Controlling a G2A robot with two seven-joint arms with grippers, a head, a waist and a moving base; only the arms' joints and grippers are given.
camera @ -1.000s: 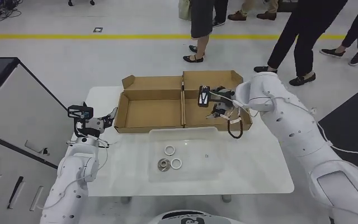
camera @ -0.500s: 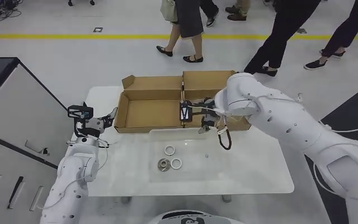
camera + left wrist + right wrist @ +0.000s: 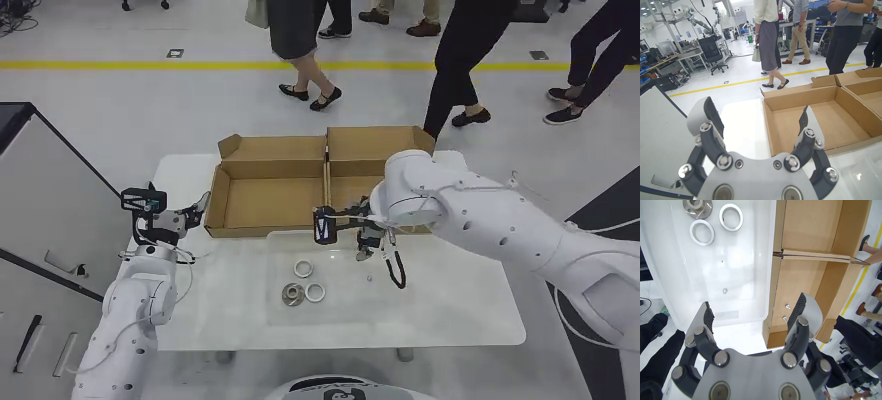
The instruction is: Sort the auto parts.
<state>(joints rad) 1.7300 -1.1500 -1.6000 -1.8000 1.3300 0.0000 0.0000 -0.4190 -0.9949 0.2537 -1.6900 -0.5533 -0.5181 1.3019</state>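
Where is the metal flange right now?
Top view: the flange lies in the left half of the tray, beside two rings.

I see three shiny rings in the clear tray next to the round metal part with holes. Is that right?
Not quite. There are two shiny rings, not three, in the clear tray next to the round metal part with holes. The right wrist view shows them clearly.
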